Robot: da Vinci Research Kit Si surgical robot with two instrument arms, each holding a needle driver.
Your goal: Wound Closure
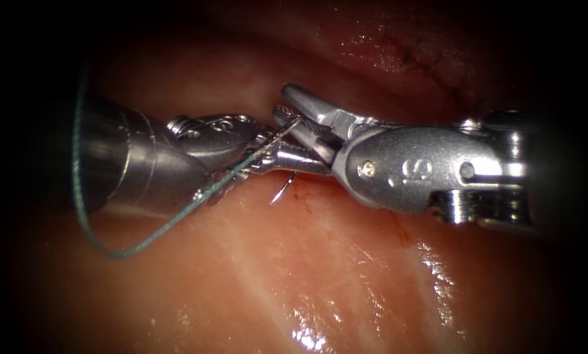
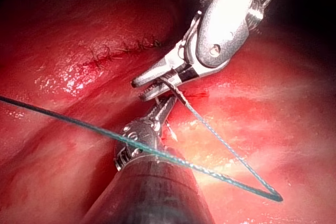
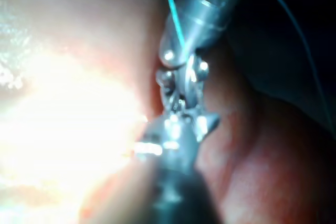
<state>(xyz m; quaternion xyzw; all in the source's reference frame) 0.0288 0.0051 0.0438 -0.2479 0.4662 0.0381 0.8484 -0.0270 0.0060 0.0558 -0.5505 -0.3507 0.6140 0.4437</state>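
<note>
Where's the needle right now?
In the endoscope view the needle sits mid-frame, where the left pincer and the right pincer meet; its tip hangs just over the tissue, below the left pincer, with the thread trailing left.

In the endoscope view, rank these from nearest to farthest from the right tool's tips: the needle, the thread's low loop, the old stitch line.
1. Needle, just below the right tool, beside the left tool.
2. Old stitch line, up on the right.
3. Thread's low loop, far lower left.
</note>
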